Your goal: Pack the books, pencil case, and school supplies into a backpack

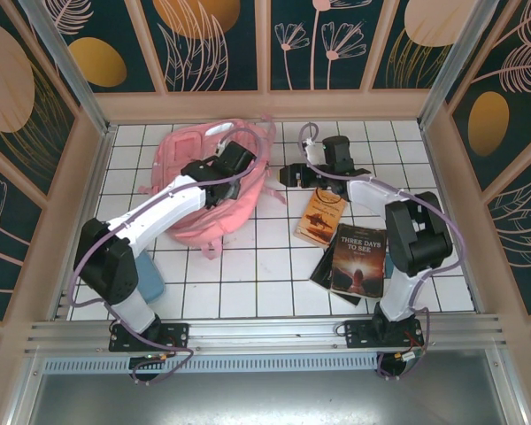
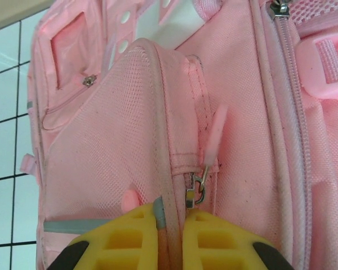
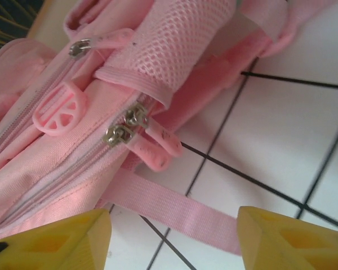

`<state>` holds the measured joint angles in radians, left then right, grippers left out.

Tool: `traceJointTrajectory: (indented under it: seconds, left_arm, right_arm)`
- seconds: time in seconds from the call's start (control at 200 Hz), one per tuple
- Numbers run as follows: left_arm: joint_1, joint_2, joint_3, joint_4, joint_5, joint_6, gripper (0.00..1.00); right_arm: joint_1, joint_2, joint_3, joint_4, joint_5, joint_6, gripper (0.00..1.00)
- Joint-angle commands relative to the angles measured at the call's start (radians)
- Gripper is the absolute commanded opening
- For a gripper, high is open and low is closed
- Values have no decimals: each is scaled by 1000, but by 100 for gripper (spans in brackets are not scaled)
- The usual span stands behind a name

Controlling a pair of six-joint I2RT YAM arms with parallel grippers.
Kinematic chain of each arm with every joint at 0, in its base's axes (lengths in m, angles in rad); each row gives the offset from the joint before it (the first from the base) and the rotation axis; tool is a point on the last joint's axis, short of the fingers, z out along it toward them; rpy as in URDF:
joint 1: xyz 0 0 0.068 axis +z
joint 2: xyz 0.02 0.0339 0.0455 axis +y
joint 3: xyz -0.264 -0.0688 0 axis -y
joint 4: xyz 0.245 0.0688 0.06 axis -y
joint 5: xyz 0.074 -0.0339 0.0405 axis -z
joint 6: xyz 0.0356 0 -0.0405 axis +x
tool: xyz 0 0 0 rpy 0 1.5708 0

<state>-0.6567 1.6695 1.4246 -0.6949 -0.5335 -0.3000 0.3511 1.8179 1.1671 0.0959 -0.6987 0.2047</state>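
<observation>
White tiled table (image 1: 274, 266): pink backpack (image 1: 190, 146) far left, left gripper (image 1: 237, 159) on its right side, right gripper (image 1: 290, 173) just beside it. Orange-brown book (image 1: 320, 217) and dark book (image 1: 358, 261) lie near right. Left wrist: yellow fingers (image 2: 129, 236) pinched together on a backpack seam beside a zip pull (image 2: 197, 191). Right wrist: fingers (image 3: 281, 236) apart over a pink strap (image 3: 180, 216), gripping nothing.

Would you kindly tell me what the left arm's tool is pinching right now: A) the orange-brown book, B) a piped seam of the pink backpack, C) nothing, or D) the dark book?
B: the yellow fingers of the left tool close on a piped seam of the backpack; the orange-brown book and the dark book lie apart from it.
</observation>
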Motion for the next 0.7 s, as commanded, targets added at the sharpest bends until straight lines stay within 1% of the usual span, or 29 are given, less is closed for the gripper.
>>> traceJointTrajectory:
  seconds: [0.0,0.07,0.18,0.38,0.455,0.51,0.691]
  left_arm:
    - [15,-64,-1,108,-84,54,4]
    - [19,-74,-5,116,-82,67,3]
    - [23,-83,-8,124,-84,79,3]
    - [24,-91,-7,119,-87,85,3]
    - [24,-95,-10,117,-89,85,3]
    - [25,-98,-11,117,-92,81,3]
    - [24,-102,-7,119,-89,68,3]
  right_arm:
    - [2,51,62,39,-187,-92,58]
    - [9,77,89,24,-241,-117,57]
    - [26,117,141,-13,-283,-150,55]
    - [34,171,193,1,-274,-151,53]
    - [34,188,212,-13,-279,-162,55]
    - [34,205,231,-36,-300,-177,59]
    - [35,238,278,-112,-359,-229,62]
